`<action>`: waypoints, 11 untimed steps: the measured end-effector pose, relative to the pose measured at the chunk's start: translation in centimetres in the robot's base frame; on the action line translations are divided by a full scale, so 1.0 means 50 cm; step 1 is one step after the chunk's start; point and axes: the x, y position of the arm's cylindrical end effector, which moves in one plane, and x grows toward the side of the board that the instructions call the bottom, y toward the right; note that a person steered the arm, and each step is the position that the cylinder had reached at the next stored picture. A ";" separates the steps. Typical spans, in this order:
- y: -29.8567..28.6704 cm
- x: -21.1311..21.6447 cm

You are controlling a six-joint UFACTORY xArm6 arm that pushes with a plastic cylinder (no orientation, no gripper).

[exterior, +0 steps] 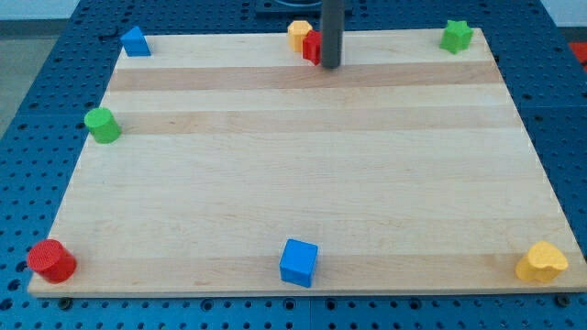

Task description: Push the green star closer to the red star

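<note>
The green star (455, 35) lies at the view's top right corner of the wooden board (303, 156). A red block (313, 47), partly hidden behind the rod so its shape is unclear, sits at the top middle, touching a yellow block (298, 33) on its left. My tip (330, 66) stands at the top middle, right against the red block's right side and far to the left of the green star.
A blue block (136, 41) is at the top left corner, a green cylinder (103, 125) at the left edge, a red cylinder (51, 260) at the bottom left, a blue cube (298, 262) at the bottom middle, a yellow block (542, 262) at the bottom right.
</note>
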 end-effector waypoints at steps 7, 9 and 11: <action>0.413 -0.096; 0.277 -0.096; 0.180 -0.094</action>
